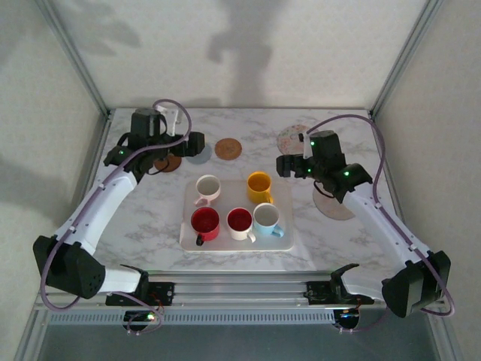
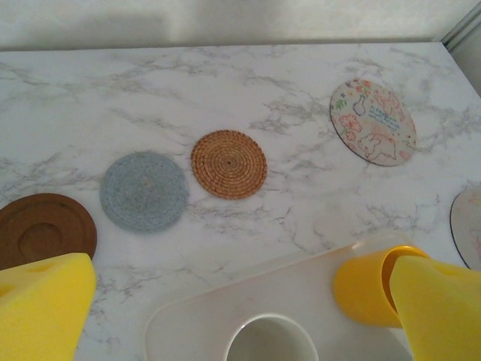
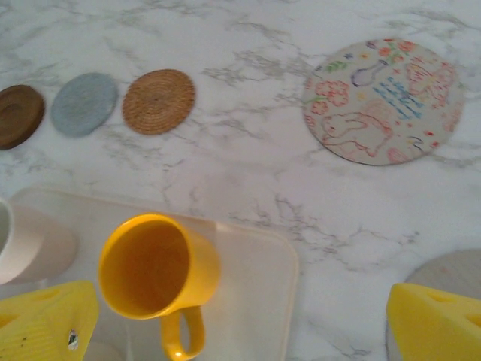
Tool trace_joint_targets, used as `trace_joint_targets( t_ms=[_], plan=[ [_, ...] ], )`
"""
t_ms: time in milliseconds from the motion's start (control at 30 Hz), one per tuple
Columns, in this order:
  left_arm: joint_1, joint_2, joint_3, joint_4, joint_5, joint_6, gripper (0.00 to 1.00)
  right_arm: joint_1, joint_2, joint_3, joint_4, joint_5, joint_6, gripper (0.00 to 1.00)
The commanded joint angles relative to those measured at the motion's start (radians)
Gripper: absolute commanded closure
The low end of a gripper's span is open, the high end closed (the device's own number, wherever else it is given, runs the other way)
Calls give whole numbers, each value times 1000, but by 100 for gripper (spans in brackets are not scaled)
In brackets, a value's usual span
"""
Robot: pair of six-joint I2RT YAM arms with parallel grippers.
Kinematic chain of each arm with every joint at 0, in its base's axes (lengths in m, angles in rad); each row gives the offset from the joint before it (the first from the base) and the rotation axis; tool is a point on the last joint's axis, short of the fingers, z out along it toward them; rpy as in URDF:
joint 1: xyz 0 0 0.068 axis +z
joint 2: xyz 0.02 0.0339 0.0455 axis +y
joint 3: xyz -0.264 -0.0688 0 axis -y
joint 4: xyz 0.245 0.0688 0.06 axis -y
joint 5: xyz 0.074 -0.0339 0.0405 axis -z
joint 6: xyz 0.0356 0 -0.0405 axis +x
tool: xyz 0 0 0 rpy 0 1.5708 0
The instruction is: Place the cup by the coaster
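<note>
Left claw (image 2: 240,312) wide open and empty over the tray's (image 2: 192,316) far left part, right claw (image 3: 240,327) wide open and empty just right of the yellow cup (image 3: 154,263), cup upright in the tray's far right corner, woven coaster (image 3: 158,101) farther back on the marble surface (image 3: 248,150)

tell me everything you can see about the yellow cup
The yellow cup is a glossy mug that looks ceramic, yellow inside and out, with a single loop handle pointing toward the near edge of the table. It stands upright and looks empty. It sits on the white tray, at the tray's far right corner. Only the tray touches it.
</note>
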Motion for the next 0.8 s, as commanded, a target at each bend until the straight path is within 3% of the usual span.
trace_joint_targets(
  t_ms=[0, 367, 767],
  plan=[
    [-24, -46, -35, 68, 25, 37, 0, -43, 7, -13, -1, -14, 19, 2],
    [-66, -45, -75, 87, 66, 86, 0, -174, 160, 37, 47, -78, 47, 17],
    [-72, 12, -66, 95, 60, 92, 0, -204, 493, 265, 11, -98, -29, 16]
  ],
)
